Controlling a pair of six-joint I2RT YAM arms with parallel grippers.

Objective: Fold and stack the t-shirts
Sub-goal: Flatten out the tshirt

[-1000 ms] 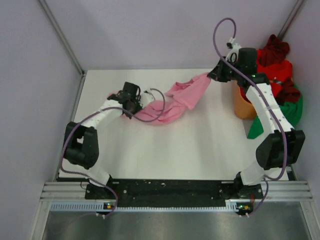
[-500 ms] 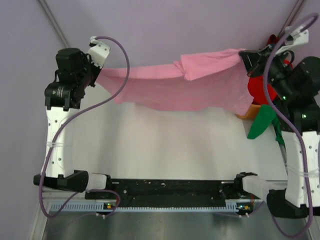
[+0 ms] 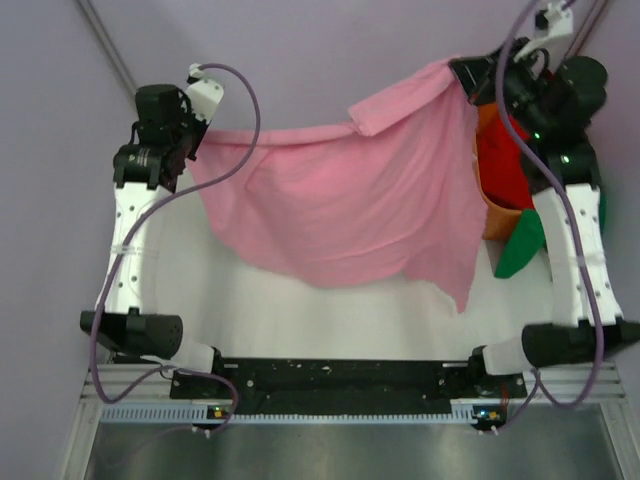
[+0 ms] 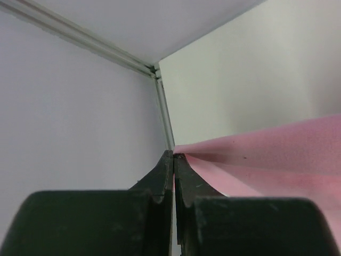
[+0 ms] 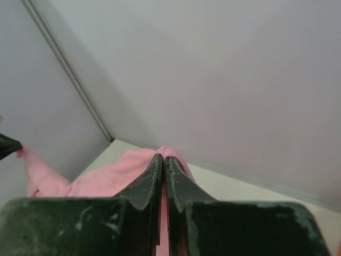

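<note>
Over counter (image 3: 300, 325): we hang pink t-shirt (image 3: 340, 205).
Left gripper (image 3: 192, 152): clenched on edge.
Right gripper (image 3: 468, 82): clenched on edge.
Risk: thin pinch slips.

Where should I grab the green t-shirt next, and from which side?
I'd grip the green t-shirt by its pointed flap, which spills out beside the orange basket toward the table. Come down from the near left side, where it looks open; the basket and red t-shirt crowd its far end.
</note>
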